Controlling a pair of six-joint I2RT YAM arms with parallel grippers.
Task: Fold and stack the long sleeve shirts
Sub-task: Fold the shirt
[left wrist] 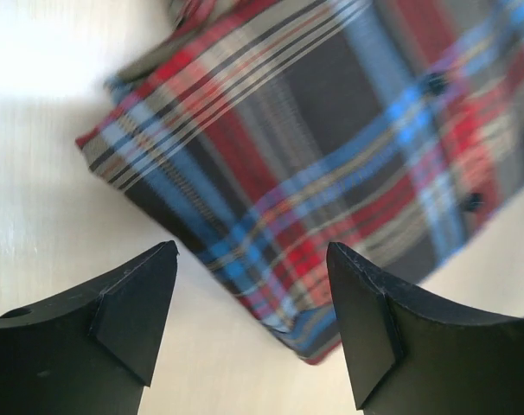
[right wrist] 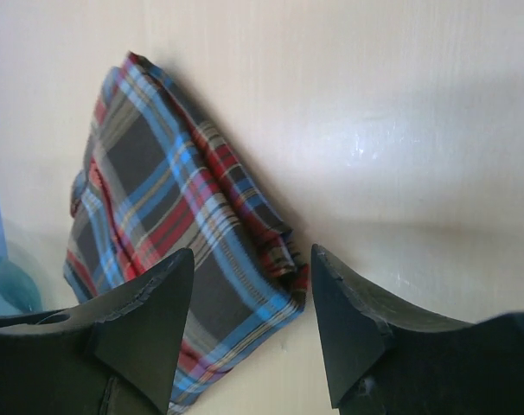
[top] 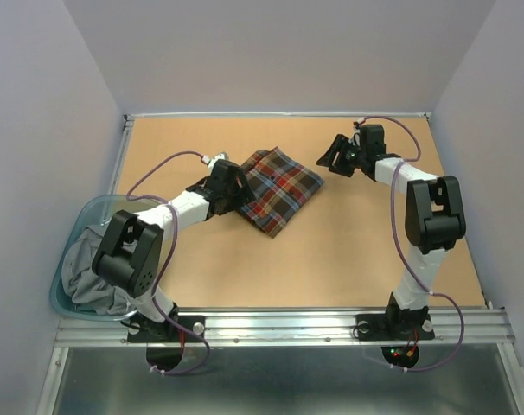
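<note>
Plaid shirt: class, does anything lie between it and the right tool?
Nothing visible does. Only table surface shows between the open right tool and the folded plaid shirt.

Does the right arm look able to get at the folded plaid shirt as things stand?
Probably yes: the right gripper hangs open near the plaid shirt, with only bare table between them.

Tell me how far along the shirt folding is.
Done: the plaid shirt lies folded into a compact packet on the table. In hand: nothing; the left claw hovers open at its edge, the right claw open and apart from it. Left: grey cloth sits bunched in the blue bin, probably next to fold and stack.
</note>
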